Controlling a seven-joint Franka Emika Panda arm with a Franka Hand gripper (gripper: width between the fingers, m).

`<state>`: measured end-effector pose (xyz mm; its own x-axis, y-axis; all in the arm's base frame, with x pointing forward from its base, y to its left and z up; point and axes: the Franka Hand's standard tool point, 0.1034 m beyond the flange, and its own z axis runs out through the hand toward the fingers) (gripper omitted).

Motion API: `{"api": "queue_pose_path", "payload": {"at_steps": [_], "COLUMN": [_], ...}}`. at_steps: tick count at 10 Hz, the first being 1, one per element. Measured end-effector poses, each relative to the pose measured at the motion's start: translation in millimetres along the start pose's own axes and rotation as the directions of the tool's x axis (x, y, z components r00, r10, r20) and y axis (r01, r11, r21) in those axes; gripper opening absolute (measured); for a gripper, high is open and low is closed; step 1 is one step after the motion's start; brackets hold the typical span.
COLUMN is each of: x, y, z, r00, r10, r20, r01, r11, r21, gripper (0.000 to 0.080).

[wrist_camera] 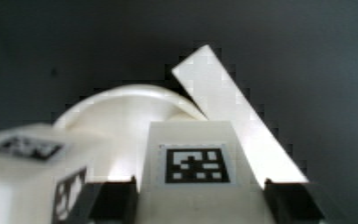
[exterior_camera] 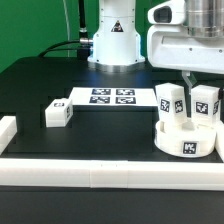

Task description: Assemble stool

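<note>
- Black table under everything.
- Marker board lying flat near the table's middle.
- White border rail along the near edge.
- Green backdrop behind.

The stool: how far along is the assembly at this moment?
Looks done: a first leg stands upright on the seat. In hand: the gripper is shut on a second leg at the seat; whether it is fully seated I cannot tell. Left: a loose leg lies on the table.
</note>
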<state>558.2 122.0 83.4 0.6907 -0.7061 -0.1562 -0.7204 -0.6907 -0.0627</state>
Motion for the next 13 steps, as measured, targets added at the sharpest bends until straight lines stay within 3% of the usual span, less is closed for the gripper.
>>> {"api": "queue_pose_path", "payload": {"at_steps": [7, 9, 11, 13], "x": [-3.4, -2.9, 0.5, -0.2], "y": [-2.8, -3.1, -3.2, -4.1], "z": [0.6, 0.3, 0.5, 0.7], "r00": [0.93, 0.884, 0.811, 0.763], "r10": [0.367, 0.464, 0.582, 0.642], "r20": [0.032, 0.05, 0.066, 0.076], "r01": [-0.368, -0.466, -0.585, -0.645], "r11": [0.93, 0.885, 0.81, 0.763], "r21": [0.012, 0.016, 0.037, 0.038], "gripper": [0.034, 0.034, 0.034, 0.034]}}
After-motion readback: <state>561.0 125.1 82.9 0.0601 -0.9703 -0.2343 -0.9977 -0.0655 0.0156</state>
